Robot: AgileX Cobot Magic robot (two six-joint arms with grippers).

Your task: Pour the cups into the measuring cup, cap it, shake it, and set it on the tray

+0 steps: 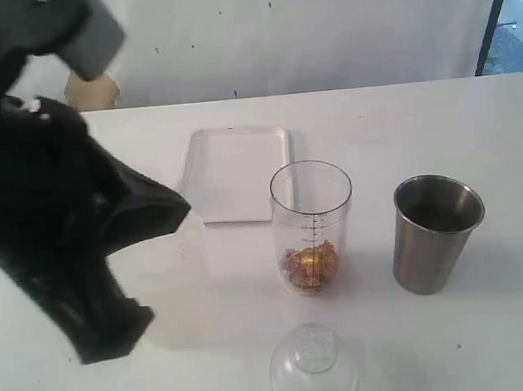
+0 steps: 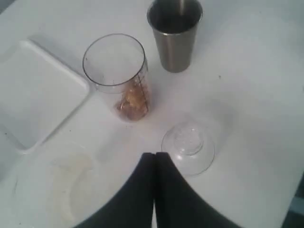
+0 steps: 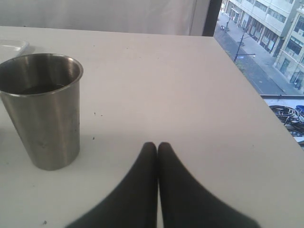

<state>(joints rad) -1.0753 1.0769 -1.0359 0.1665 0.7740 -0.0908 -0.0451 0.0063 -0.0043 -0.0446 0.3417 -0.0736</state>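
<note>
- Measuring cup [image 1: 313, 228] filling seems partly done; next, the right gripper [image 3: 157, 145] must open and grasp the steel tumbler [image 1: 436, 231].
- Tray [image 1: 237, 172]: lies behind, nothing on it.
- Measuring cup: upright mid-table, uncapped, orange-brown pieces at bottom.
- Steel tumbler: beside it, contents unclear.
- Clear lid [image 1: 313, 368]: on the table in front.
- Left gripper [image 2: 155, 155] and right gripper: jaws pressed together, holding nothing.

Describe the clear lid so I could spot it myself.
Find the white tray. The measuring cup with brownish bits stands at its near edge, and nearer the camera lies the lid: a low, clear dome, squat where the cup and steel tumbler stand tall.
</note>
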